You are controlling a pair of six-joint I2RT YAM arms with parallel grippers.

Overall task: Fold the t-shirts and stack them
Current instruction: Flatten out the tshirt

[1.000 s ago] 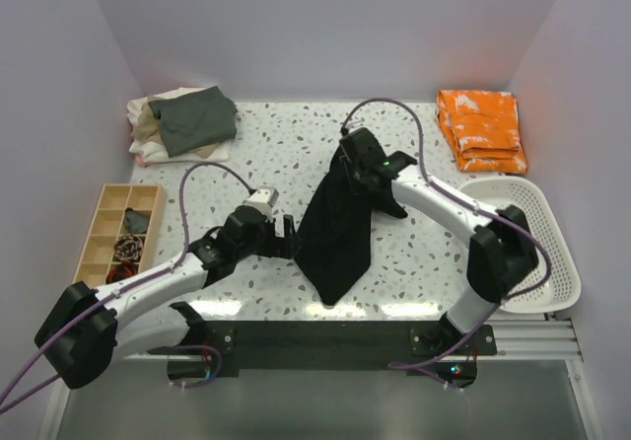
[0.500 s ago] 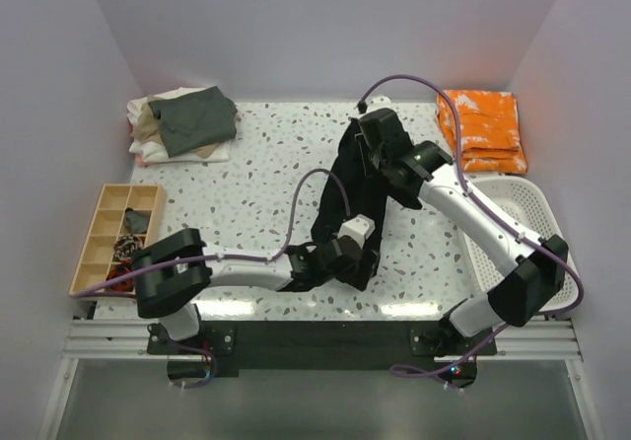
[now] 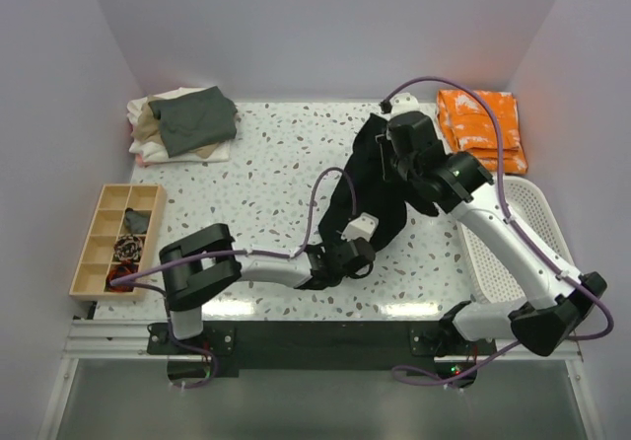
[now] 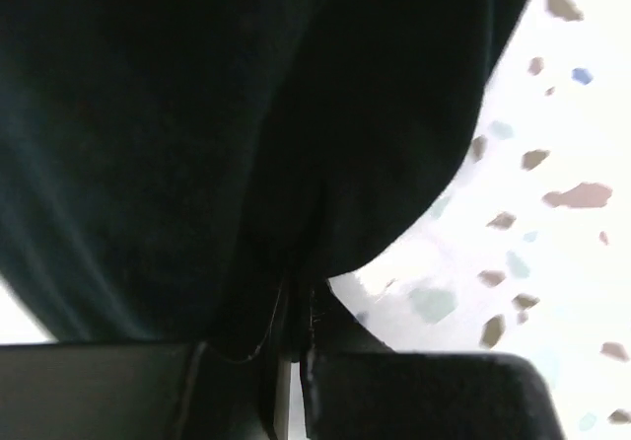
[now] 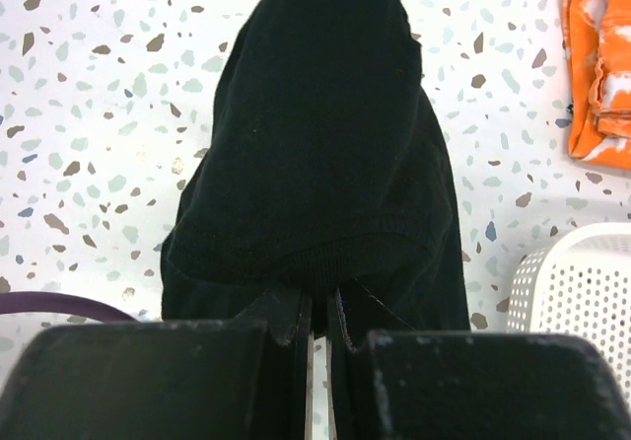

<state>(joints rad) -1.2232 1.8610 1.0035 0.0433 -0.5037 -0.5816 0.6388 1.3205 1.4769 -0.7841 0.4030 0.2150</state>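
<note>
A black t-shirt [image 3: 383,206] hangs crumpled over the middle of the speckled table. My right gripper [image 3: 385,154] is shut on its top, and the right wrist view shows the jaws [image 5: 325,307] pinching a ribbed hem of the black t-shirt [image 5: 325,144]. Lower down, my left gripper [image 3: 345,257] is shut on the shirt's bottom edge near the tabletop. In the left wrist view the black t-shirt [image 4: 217,114] fills most of the picture, with a fold nipped between the jaws [image 4: 294,336]. A stack of folded grey-green, tan and cream t-shirts [image 3: 183,122] lies at the back left.
Folded orange cloth [image 3: 480,129] lies at the back right. A white perforated basket [image 3: 537,225] stands at the right edge. A wooden compartment tray [image 3: 110,225] with small items sits at the left edge. The left arm's purple cable [image 3: 320,195] arcs beside the shirt.
My left gripper moved right under the hanging shirt and went from open to shut on its lower edge. The right arm carried the shirt's top to the right and farther back.
</note>
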